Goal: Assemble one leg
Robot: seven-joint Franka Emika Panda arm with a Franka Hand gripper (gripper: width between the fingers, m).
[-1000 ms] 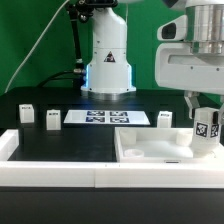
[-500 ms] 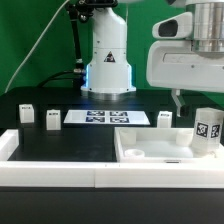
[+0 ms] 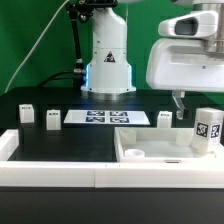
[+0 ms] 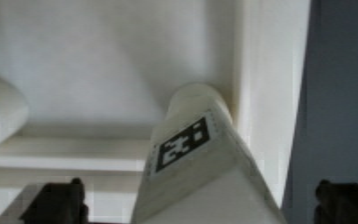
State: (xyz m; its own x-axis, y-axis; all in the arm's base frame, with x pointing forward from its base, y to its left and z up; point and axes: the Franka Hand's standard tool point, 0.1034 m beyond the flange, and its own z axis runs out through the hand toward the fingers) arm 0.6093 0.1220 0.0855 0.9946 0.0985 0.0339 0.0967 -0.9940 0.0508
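Observation:
The leg (image 3: 206, 131) is a small white block with a black-and-white tag. It stands on end in the right corner of the large white rimmed tray piece (image 3: 150, 152), against its wall. My gripper (image 3: 198, 103) hangs just above it, open and empty, with one finger (image 3: 178, 100) showing. In the wrist view the leg (image 4: 202, 150) stands free between my two dark fingertips (image 4: 60, 203), touching neither. My gripper (image 4: 202, 206) is centred over it.
Three more white legs stand on the black table: two at the exterior view's left (image 3: 27, 114) (image 3: 52, 119), one behind the tray (image 3: 165, 119). The marker board (image 3: 105, 118) lies in the middle. The robot base (image 3: 107, 62) stands behind. A white rail (image 3: 50, 170) runs along the front.
The gripper has let go of the leg. The leg stays standing in the tray's corner.

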